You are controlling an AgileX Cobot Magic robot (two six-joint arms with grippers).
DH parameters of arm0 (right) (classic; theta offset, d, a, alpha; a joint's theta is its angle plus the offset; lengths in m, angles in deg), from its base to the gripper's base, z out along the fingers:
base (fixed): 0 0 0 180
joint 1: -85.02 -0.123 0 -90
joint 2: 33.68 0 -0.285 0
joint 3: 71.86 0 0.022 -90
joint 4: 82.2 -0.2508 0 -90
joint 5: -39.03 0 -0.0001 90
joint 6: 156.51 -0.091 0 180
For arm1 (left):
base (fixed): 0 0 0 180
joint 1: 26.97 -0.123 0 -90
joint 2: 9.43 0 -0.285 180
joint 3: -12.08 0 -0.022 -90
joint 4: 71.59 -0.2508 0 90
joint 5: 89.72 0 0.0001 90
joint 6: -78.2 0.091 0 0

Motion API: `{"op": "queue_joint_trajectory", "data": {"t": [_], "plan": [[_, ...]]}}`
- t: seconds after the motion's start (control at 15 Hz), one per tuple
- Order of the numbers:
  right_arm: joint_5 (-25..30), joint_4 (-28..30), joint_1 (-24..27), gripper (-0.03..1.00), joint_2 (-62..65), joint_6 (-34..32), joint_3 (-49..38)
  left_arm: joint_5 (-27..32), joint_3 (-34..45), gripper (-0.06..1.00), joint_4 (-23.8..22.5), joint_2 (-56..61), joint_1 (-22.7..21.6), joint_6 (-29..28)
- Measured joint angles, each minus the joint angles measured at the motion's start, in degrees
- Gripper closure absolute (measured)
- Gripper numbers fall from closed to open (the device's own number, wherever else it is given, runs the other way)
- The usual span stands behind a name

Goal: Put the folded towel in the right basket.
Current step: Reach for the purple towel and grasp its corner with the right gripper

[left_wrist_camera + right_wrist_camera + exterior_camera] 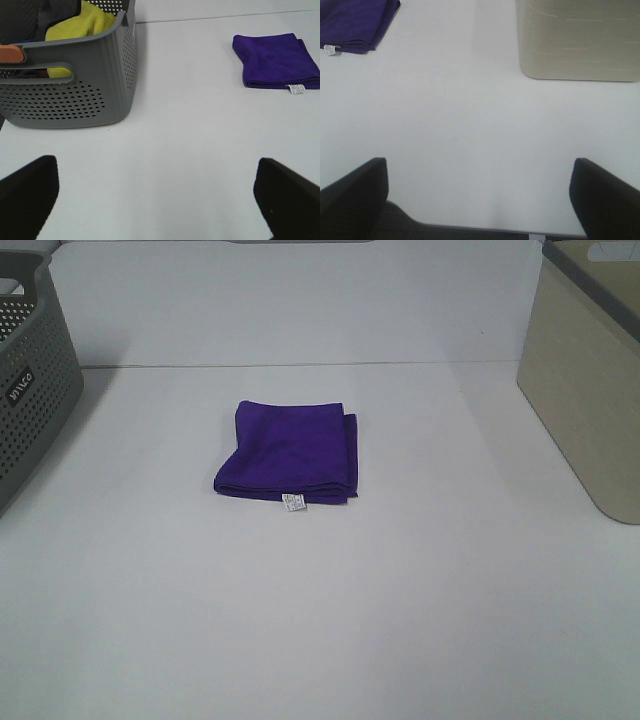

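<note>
A folded purple towel [289, 451] with a small white tag lies flat in the middle of the white table. It also shows in the left wrist view [276, 60] and in the right wrist view [355, 22]. The right basket [590, 370] is beige and stands at the table's right edge; its side wall shows in the right wrist view [577, 40]. My left gripper [157, 200] is open and empty, well short of the towel. My right gripper [480, 197] is open and empty near the table's front edge. Neither arm shows in the exterior high view.
A grey perforated basket [25, 380] stands at the left edge. In the left wrist view it [75, 85] holds a yellow cloth [82, 22] and other dark items. The white table [320, 620] runs wide around the towel.
</note>
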Motion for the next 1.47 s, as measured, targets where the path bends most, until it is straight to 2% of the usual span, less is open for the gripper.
{"op": "queue_joint_trajectory", "data": {"t": [1.47], "plan": [[-0.06,-0.23,0.00,0.02,0.00,0.00,0.00,0.00,0.00,-0.05,0.06,0.00,0.00,0.00]]}}
